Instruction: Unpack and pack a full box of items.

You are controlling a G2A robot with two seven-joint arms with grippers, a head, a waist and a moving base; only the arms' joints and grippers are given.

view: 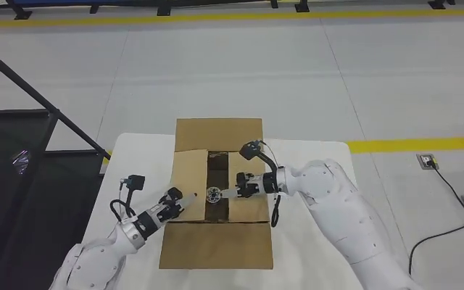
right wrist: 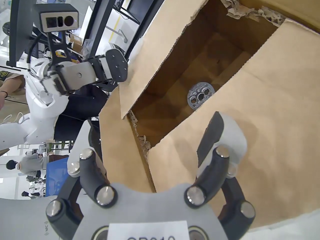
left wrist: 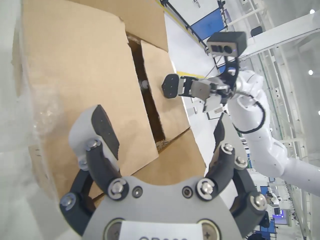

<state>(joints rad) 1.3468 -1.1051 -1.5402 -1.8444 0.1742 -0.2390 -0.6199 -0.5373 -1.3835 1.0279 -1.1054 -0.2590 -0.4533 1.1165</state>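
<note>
A cardboard box (view: 216, 246) stands in the middle of the white table, its top flaps parted along a narrow dark gap. A round grey metal part (view: 212, 193) with holes lies inside on the box floor (right wrist: 200, 96); it shows through the gap (left wrist: 144, 84). My left gripper (view: 190, 196) is open over the left flap (left wrist: 75, 63), nothing between its fingers (left wrist: 105, 128). My right gripper (view: 228, 194) is open at the right flap's edge (right wrist: 275, 88), facing the left gripper across the gap, with one finger (right wrist: 217, 136) over the flap.
The box's far flap (view: 217, 133) lies folded outward. Bare white table (view: 138, 167) borders the box on both sides. A black frame and dark cloth (view: 36, 167) stand beyond the table's left edge. Crinkled clear plastic (left wrist: 47, 111) lies on the dark cloth.
</note>
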